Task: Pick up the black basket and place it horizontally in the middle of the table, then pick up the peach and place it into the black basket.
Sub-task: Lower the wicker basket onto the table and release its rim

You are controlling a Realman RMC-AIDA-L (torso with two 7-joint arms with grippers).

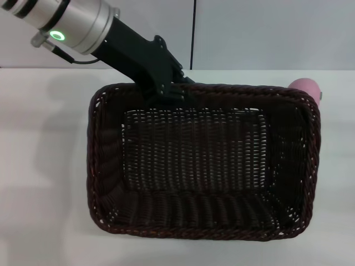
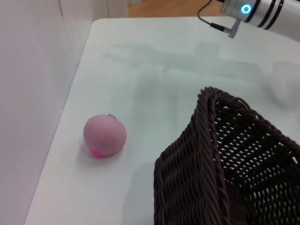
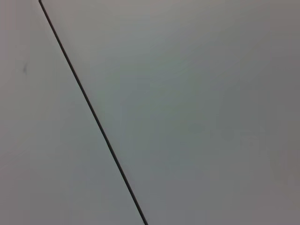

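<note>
Left end effector (image 1: 166, 91) is reaching in from the far left corner of the scene, its black body angling down to the far rim of the black basket (image 1: 202, 160). It is pressing against or gripping that braided rim near its middle, but whether it is clamped on the weave I cannot tell, since the dark housing and the dark wicker are blending together there. A green ring light is glowing on the silver arm segment behind it.

That basket is filling most of the middle of the white worktop (image 1: 44, 166), lying with its long side running left to right and its open top facing up, so the woven floor and slatted walls are showing plainly. In the left wrist view one rounded corner of the black basket (image 2: 225, 164) is looming close, seemingly raised a little at that end, though I cannot be sure it is off the surface.

Beyond the basket's far right corner, the peach (image 1: 305, 88) is sitting on the worktop, just peeking over the rim in the head view. The left wrist view is showing the peach (image 2: 105, 135) whole, pink and round, resting apart from the basket and near the worktop (image 2: 140, 70) edge by a pale wall.

Right end effector is not showing anywhere; its wrist camera is facing only a plain grey surface crossed by a thin dark line (image 3: 93, 117).
</note>
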